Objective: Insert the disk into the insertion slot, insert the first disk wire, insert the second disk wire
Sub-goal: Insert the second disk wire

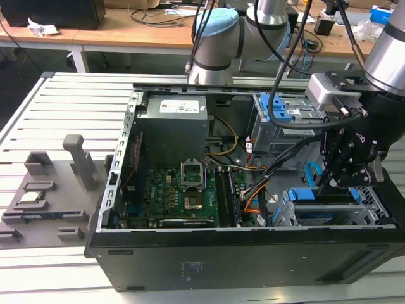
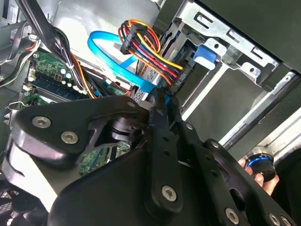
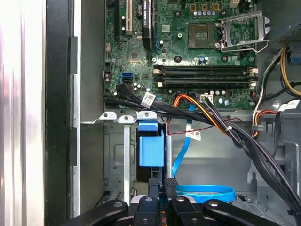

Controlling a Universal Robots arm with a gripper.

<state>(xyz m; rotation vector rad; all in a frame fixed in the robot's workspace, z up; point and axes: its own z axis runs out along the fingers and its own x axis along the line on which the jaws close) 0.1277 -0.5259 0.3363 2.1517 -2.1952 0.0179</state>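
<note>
PC case (image 1: 190, 259) open; disk (image 3: 151, 149) sits in insertion slot (image 1: 373, 206), pincer (image 1: 332, 183) above.

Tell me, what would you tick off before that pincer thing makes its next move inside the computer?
1. Disk seated in the insertion slot: ok, its blue carrier sits inside the cage.
2. Multicoloured power wire plugged in at the disk: looks ok in the second wrist view.
3. Pincer grip on the blue flat cable: ok, shut on its end.
4. Blue flat cable's plug fully home: cannot tell, the pincer hides it.
5. Black wire bundle away from the pincer: ok, it runs off to one side.
</note>
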